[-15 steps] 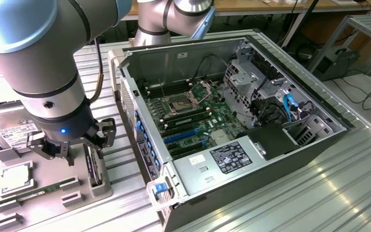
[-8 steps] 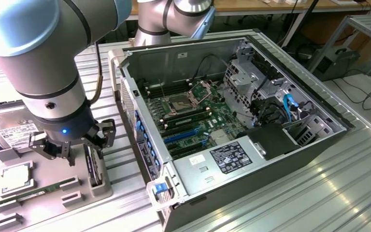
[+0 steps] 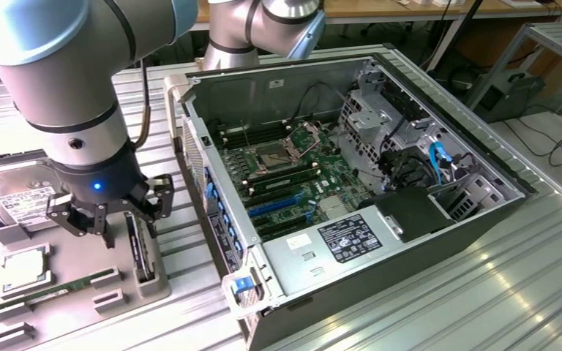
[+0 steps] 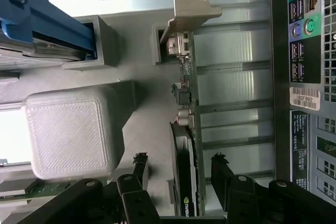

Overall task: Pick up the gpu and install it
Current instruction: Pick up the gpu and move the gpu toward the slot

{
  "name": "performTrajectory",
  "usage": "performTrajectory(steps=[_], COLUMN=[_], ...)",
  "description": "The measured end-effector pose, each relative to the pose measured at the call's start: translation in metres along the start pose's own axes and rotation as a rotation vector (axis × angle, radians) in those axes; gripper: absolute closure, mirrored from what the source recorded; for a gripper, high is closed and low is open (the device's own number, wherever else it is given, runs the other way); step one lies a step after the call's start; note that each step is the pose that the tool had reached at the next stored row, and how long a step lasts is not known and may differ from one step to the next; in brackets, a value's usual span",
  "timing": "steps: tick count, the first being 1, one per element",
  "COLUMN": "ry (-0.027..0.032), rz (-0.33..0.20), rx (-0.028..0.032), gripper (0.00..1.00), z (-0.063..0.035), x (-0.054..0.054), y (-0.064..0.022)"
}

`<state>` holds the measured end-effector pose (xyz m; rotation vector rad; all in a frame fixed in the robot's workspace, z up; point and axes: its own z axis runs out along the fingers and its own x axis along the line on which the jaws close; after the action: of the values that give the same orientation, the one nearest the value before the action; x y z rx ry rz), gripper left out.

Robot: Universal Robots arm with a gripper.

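The gpu (image 3: 141,252) stands on its edge in a slot of the grey holder tray (image 3: 76,252), at the exterior view's left. In the wrist view the gpu (image 4: 187,129) is a thin black card seen edge-on, with its pale metal bracket (image 4: 189,6) at the far end. My gripper (image 3: 126,221) hangs just above the tray, over the card's nearer end. My gripper (image 4: 180,165) is open, with one black fingertip (image 4: 139,162) on each side of the card and a gap between each finger and the card.
The tray also holds a silver hard drive (image 3: 12,194), a processor (image 3: 23,267) and a green memory stick (image 3: 56,289). The open computer case (image 3: 476,219) lies to the exterior view's right, with blue slots (image 3: 281,205) on its motherboard. Its rear panel (image 4: 310,77) is close beside the tray.
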<state>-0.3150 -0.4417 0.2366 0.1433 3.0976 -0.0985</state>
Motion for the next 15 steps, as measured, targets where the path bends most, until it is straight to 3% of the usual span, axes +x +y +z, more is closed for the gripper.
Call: performTrajectory(steps=[5,6,7,9,15], ry=[0.0001,0.0009,0.002,0.0038,0.0041], rz=[-0.006,-0.006,-0.005,-0.004,-0.005], rx=[-0.0027,-0.0095,-0.023,-0.0436,-0.0447], gripper=[0.4,0.4,0.4,0.4,0.4], z=[0.0075,0.0085,0.0088,0.0096,0.0161], x=[0.0,0.0,0.0,0.0,0.0], y=[0.0005,0.0004,0.0005,0.0006,0.0006])
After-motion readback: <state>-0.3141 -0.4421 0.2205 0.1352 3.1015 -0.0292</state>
